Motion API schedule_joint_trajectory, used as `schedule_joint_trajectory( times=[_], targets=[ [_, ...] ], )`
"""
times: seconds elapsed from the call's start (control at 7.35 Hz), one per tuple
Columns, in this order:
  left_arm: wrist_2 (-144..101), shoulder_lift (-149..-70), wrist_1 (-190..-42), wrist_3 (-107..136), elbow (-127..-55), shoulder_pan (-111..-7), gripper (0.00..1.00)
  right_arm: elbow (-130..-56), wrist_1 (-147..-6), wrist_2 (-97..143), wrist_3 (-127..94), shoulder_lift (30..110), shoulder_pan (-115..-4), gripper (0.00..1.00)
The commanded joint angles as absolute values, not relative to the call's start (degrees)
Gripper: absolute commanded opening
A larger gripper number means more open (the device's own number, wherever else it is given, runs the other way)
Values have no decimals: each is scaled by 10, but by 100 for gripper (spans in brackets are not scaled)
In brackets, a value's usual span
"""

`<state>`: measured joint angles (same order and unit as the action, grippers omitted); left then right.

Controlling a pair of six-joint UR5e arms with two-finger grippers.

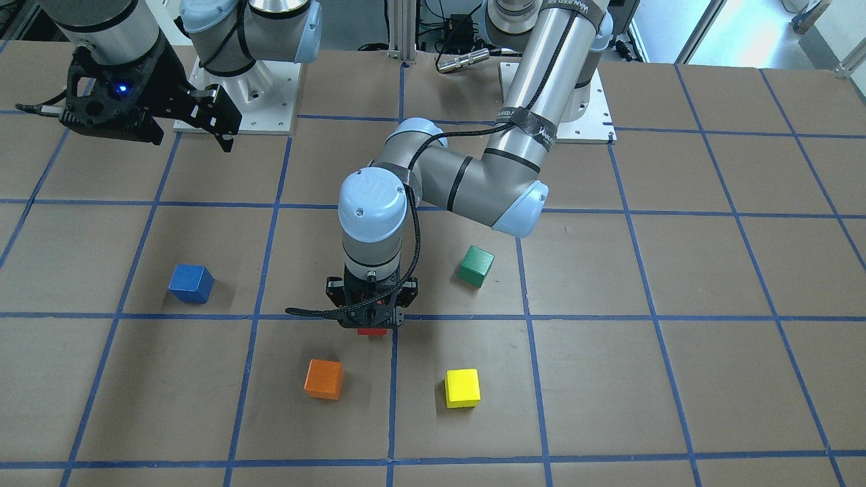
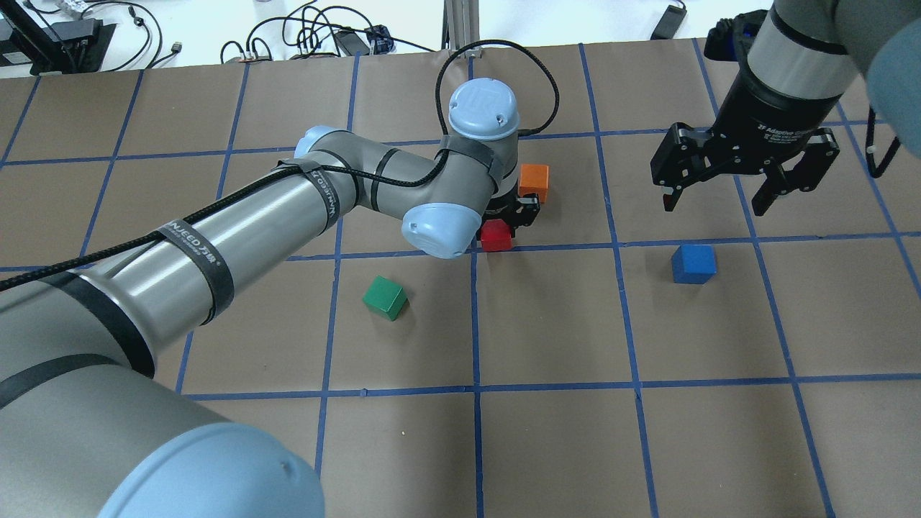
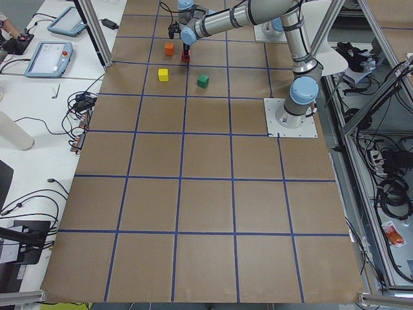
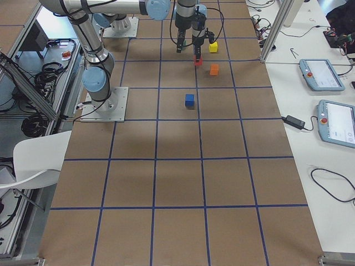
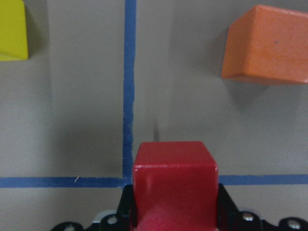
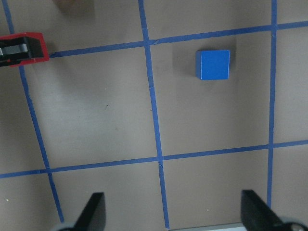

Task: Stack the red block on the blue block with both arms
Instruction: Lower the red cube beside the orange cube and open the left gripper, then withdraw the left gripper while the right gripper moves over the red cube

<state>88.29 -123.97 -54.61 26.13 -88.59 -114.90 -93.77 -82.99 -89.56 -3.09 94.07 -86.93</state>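
The red block (image 5: 174, 175) sits between the fingers of my left gripper (image 1: 367, 323), which is opening around it at or just above the table, on a blue tape crossing. In the overhead view the red block (image 2: 496, 236) shows just below the left gripper (image 2: 512, 216). The blue block (image 2: 693, 263) stands alone on the table, well apart from the red block. My right gripper (image 2: 718, 205) is open and empty, and hovers high above the table behind the blue block. The right wrist view shows the blue block (image 6: 213, 64) ahead of that gripper.
An orange block (image 2: 534, 182) stands just ahead of the left gripper, close to it. A yellow block (image 1: 462, 387) and a green block (image 1: 475, 266) stand to the left of the left gripper. Brown table with a blue tape grid (image 2: 475, 392).
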Motion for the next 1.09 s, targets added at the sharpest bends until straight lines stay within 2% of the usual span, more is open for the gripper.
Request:
schedule_joint_trajectory(
  times=[0.0,0.27,0.54,0.95],
  targets=[
    [881,-1229,-546,256,-889,-1144,100,-947,-831,-895,-28,940,-869,100],
    [878,-1186,-559,224,-885,-1104,100,-947,-829,-894,-29,941,-869,100],
    [886,-1120,-649,118,-880,-1046,100,-946,-832,-887,-39,936,-875,100],
    [941,-1028,-707,73,-873,-977,100,-941,-970,-891,-70,871,-942,100]
  ],
)
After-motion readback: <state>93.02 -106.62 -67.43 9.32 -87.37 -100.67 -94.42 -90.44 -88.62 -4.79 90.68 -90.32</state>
